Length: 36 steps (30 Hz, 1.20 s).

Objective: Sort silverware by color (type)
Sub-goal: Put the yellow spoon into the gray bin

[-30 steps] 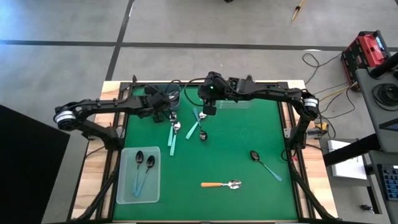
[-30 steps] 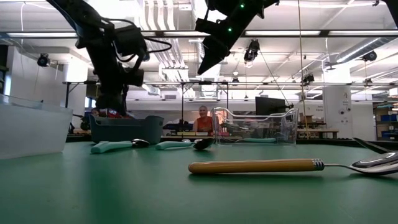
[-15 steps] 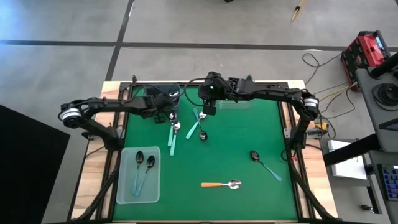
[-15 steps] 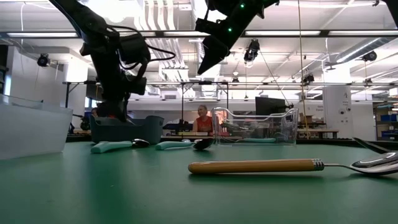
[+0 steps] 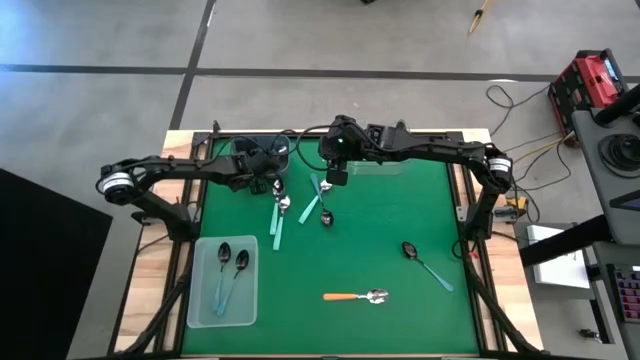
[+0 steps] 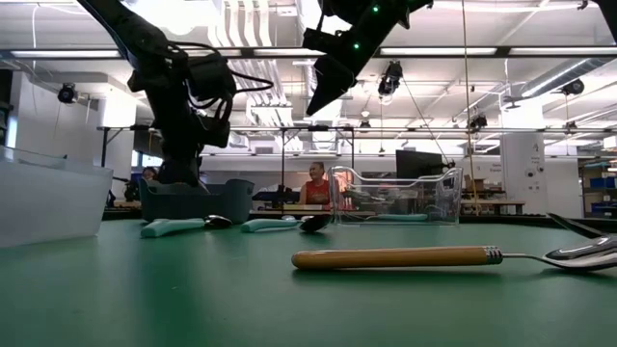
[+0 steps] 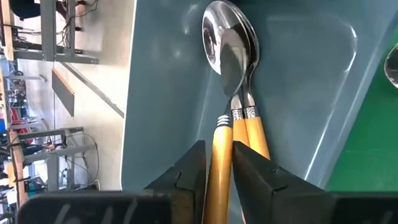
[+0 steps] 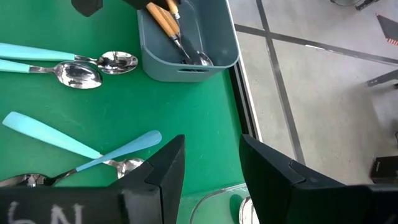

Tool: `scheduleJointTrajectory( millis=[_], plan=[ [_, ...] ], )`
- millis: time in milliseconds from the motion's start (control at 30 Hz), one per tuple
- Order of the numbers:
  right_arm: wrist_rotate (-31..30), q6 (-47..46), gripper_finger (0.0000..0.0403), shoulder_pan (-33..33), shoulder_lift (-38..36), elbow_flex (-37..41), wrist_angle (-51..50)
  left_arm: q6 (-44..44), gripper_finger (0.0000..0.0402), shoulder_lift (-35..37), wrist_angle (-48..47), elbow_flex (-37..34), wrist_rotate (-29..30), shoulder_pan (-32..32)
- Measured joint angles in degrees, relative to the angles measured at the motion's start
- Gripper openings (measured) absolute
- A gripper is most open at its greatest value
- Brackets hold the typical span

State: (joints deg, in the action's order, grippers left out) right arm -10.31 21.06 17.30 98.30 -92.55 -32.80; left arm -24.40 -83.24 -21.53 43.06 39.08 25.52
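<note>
My left gripper (image 7: pixel 219 163) reaches into the grey bin (image 5: pixel 262 149) at the table's far left and is shut on an orange-handled spoon (image 7: pixel 225 68). A second orange-handled spoon (image 7: pixel 254 127) lies under it in the bin. My right gripper (image 5: pixel 338 178) hangs open above the far middle of the table, with nothing between its fingers (image 8: pixel 163 163). Below it, teal-handled spoons (image 5: pixel 278 215) (image 5: pixel 315 200) lie flat on the green mat. Another orange-handled spoon (image 5: pixel 355 296) lies near the front. A dark-bowled spoon with a light-blue handle (image 5: pixel 425 262) lies at the right. My left gripper pinches the orange handle (image 7: pixel 221 140) between its two fingers, just behind the ringed neck. The fingers slant down from the table's left and lie roughly along the handle. The spoon's bowl (image 7: pixel 224 37) lies over the second spoon's bowl, inside the bin.
A clear tray (image 5: pixel 222 283) at the near left holds two dark-bowled spoons. A clear bin (image 5: pixel 378 165) stands at the far middle, behind my right gripper. People sit in the room beyond the table (image 6: pixel 315 183).
My left gripper has tipped further downward into the grey bin, with the orange-handled spoon still between its fingers. My right arm has kept still.
</note>
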Motion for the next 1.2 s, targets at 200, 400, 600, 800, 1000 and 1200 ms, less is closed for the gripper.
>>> scheduleJointTrajectory(
  millis=[200,400,600,800,1000,1200],
  plan=[
    [-0.01,-0.02,0.0144,0.00,0.00,0.00,0.09,0.95,0.0080,0.00,0.03,-0.01,-0.19,0.00],
    [-0.06,-1.27,0.0144,0.00,0.00,0.00,0.52,2.34,0.0105,0.09,0.38,-0.01,-0.22,0.00],
    [-0.06,-2.70,0.0144,0.00,0.02,0.00,0.61,3.08,0.0141,0.11,0.67,0.01,-0.38,0.00],
    [-0.06,-3.08,0.0144,0.00,0.02,0.00,0.68,3.21,0.0169,0.15,1.78,0.00,0.44,0.00],
    [-0.06,-3.06,0.0144,0.00,0.07,0.00,0.57,4.00,0.0203,0.62,2.07,0.01,1.11,0.00],
    [-0.06,-3.02,0.0144,-0.01,0.07,0.00,0.48,6.57,0.0238,0.68,2.16,0.01,0.93,0.00]
  ],
)
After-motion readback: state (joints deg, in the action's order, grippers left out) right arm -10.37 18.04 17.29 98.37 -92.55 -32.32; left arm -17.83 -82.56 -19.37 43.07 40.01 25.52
